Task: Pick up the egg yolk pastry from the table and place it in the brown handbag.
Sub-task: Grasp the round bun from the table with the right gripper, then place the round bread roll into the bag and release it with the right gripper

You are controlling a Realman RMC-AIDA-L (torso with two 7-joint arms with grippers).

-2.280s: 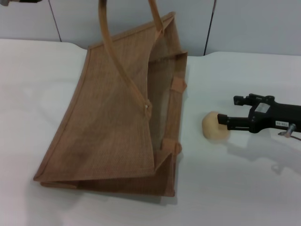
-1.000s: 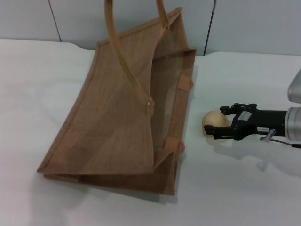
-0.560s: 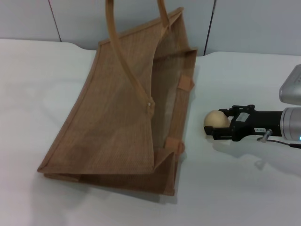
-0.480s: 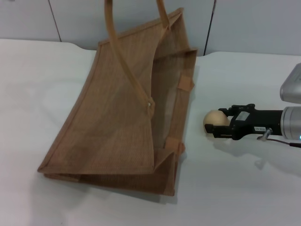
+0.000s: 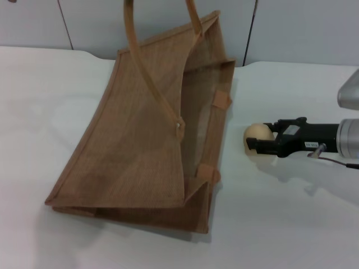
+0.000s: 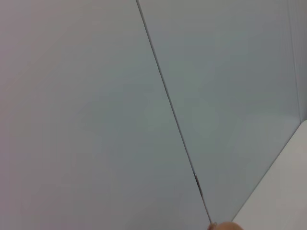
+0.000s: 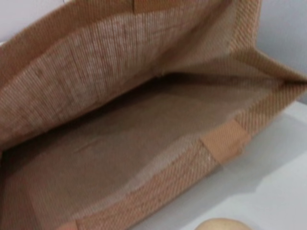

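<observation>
Right pincer (image 5: 259,143) closing on the pastry (image 5: 256,135), just above the tabletop (image 5: 291,213), right of the bag (image 5: 146,134); bag mouth gaping rightward, straight left of the pastry; left pincer out of sight

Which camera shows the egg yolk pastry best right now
The head view: the egg yolk pastry shows almost whole at the right gripper, beside the brown handbag. The right wrist view catches only its top edge; the left wrist view shows none.
</observation>
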